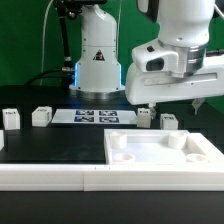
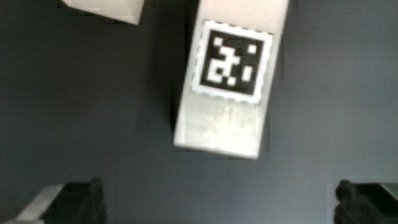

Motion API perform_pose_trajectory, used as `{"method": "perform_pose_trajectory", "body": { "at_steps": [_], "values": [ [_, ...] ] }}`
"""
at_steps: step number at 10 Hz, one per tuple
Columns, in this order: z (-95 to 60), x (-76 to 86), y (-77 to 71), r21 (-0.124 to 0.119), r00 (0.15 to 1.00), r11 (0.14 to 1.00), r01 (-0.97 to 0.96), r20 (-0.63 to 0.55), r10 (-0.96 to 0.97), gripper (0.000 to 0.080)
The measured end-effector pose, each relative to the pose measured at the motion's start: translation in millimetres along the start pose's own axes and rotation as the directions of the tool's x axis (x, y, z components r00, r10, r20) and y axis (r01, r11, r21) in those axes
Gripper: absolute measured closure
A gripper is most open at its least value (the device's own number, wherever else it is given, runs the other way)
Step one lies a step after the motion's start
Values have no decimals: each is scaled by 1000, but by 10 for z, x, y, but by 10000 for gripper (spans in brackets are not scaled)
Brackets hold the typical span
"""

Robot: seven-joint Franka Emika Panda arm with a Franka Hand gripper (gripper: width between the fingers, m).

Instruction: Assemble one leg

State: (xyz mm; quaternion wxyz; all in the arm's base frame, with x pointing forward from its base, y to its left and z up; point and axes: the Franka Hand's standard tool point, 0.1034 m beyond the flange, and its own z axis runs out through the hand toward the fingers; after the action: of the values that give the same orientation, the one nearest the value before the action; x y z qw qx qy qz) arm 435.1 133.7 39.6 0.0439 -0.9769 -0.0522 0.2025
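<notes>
In the wrist view a white leg (image 2: 226, 100) with a black-and-white tag lies on the dark table, ahead of my gripper (image 2: 221, 205). The jaws stand wide apart and hold nothing; one dark fingertip (image 2: 71, 202) shows at each side. In the exterior view the gripper (image 1: 168, 103) hangs open just above two small white legs (image 1: 145, 117) (image 1: 170, 121) behind the large white panel (image 1: 150, 160). Two more legs (image 1: 42, 115) (image 1: 10, 117) stand at the exterior view's left. I cannot tell which of the two near legs is the one in the wrist view.
The marker board (image 1: 95, 116) lies flat in front of the robot base (image 1: 98, 60). A white ledge (image 1: 45, 178) runs along the front edge. Another white piece (image 2: 107, 8) shows at the wrist view's border beside the tagged leg.
</notes>
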Motion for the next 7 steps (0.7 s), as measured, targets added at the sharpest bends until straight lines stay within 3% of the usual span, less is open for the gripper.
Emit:
{"method": "perform_pose_trajectory", "body": {
  "at_steps": [3,4,7],
  "values": [
    [63,-17,-25,10,978,1000,-11,210,9,151],
    [108,-42,-31,0,964,999,-32,264,31,151],
    [248,-104,-49,2,902,999,-33,430,29,151]
  ]
}}
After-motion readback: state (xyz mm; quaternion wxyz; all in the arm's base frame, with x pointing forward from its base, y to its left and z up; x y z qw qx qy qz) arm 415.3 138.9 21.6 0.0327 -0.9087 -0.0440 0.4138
